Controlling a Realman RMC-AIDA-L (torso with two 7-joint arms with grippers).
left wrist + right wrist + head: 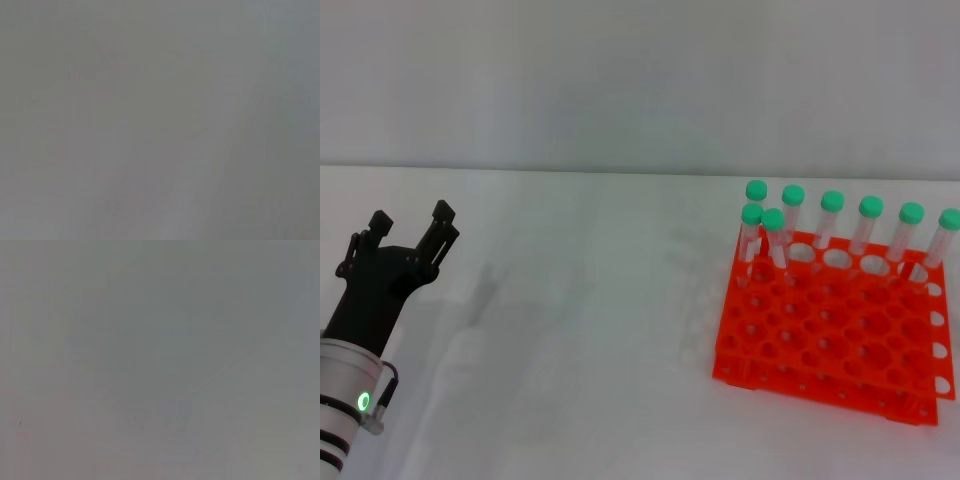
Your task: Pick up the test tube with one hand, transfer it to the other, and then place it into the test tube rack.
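The orange test tube rack (825, 345) stands on the white table at the right in the head view. Several clear test tubes with green caps (832, 203) stand upright in its far holes, two of them at the far left corner. I see no loose test tube on the table. My left gripper (412, 216), black on a silver-white arm with a green light, hovers at the far left, well apart from the rack, fingers spread and empty. My right gripper is out of view. Both wrist views show only plain grey surface.
The white table (590, 330) stretches between the left gripper and the rack. A pale wall (640, 80) rises behind the table's far edge.
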